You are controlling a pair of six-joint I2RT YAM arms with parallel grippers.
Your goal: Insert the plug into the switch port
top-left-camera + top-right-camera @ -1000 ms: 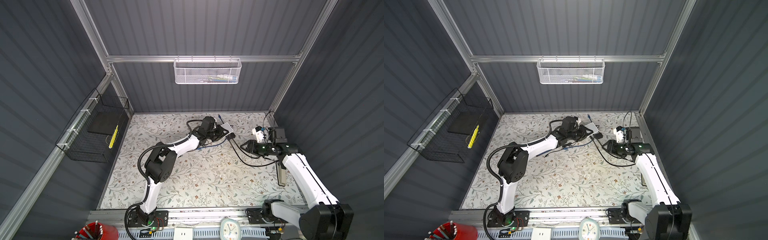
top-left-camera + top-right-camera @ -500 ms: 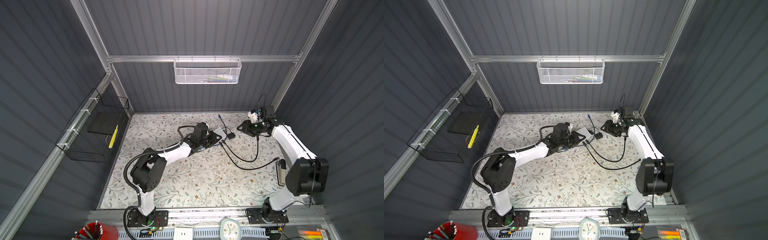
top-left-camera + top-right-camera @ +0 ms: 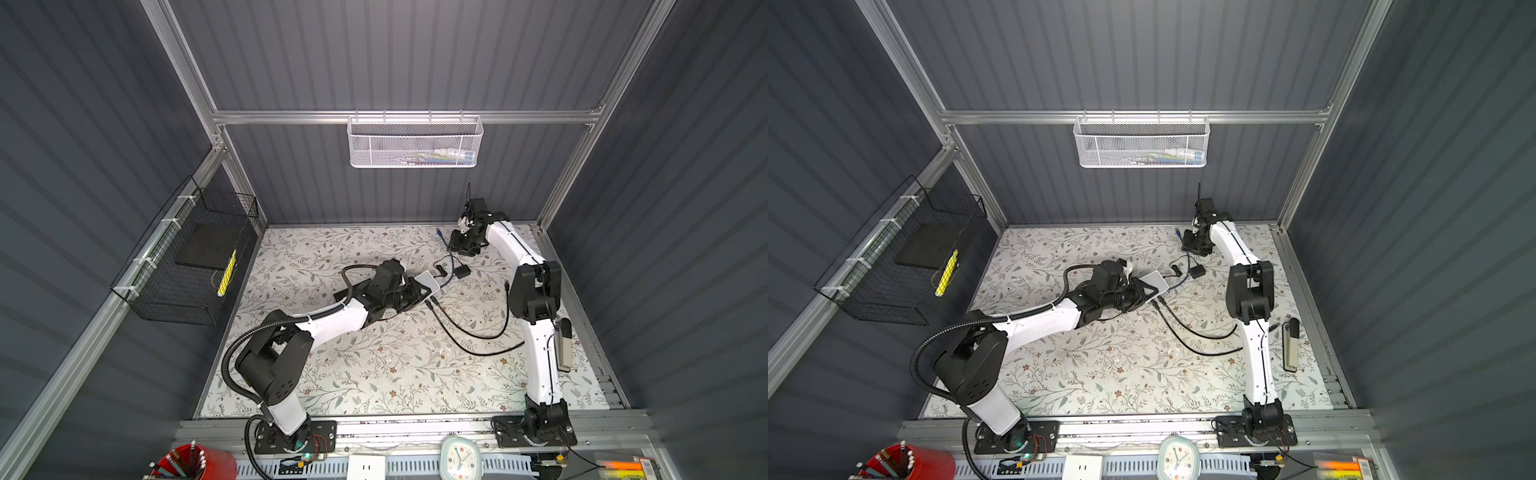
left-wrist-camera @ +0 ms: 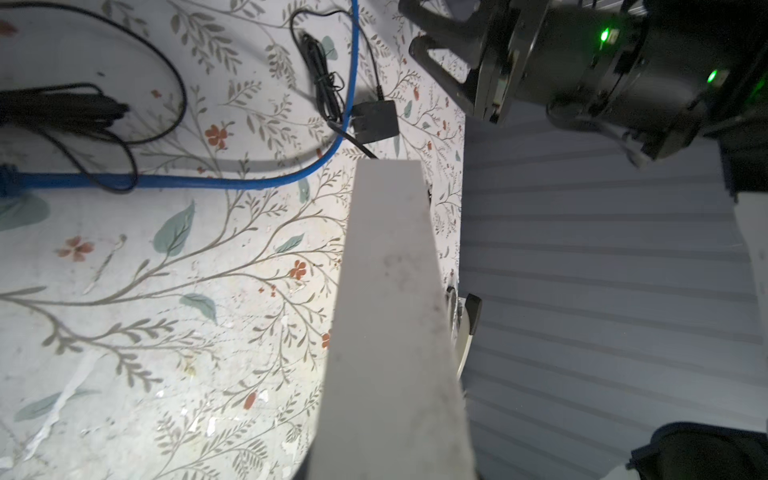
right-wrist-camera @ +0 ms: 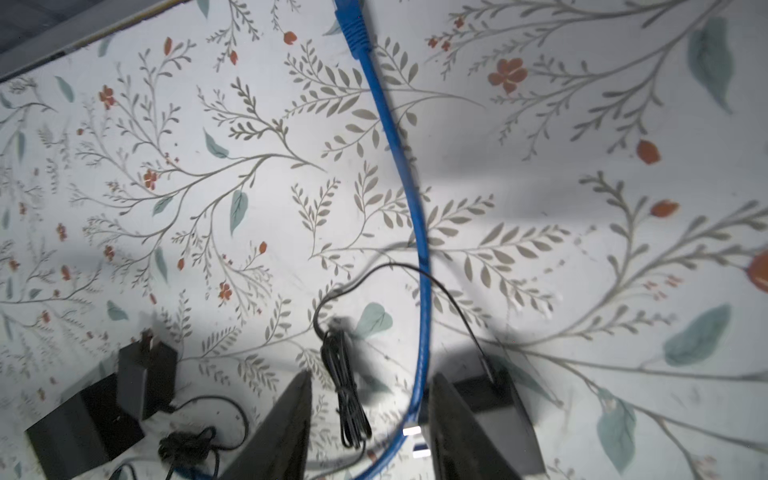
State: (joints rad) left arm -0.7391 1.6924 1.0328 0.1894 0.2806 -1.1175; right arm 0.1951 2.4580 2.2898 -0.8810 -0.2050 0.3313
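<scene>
The switch (image 3: 428, 282) (image 3: 1154, 282) is a flat white box, and my left gripper (image 3: 415, 291) (image 3: 1142, 292) is shut on its near end at mid-table. In the left wrist view the switch (image 4: 390, 311) fills the centre and hides my jaws. The blue cable (image 5: 415, 208) (image 4: 208, 180) ends in a blue plug (image 3: 440, 235) (image 3: 1178, 233) (image 5: 353, 29) lying loose by the back wall. My right gripper (image 3: 463, 246) (image 3: 1194, 246) (image 5: 370, 432) hovers open just right of the plug, holding nothing. Its fingers (image 5: 286, 424) straddle the cable and a bundled black cord (image 5: 345, 390) on the mat.
A black power adapter (image 3: 462, 272) (image 4: 374, 122) lies between switch and right gripper. A long black cable (image 3: 469, 340) loops across the mat. A grey tool (image 3: 563, 345) lies by the right edge. A black wire basket (image 3: 187, 266) hangs left, a white mesh basket (image 3: 415, 141) on the back wall.
My left gripper drew the switch back toward the front left. My right arm swung from the right middle of the mat to the back, ending beside the blue plug.
</scene>
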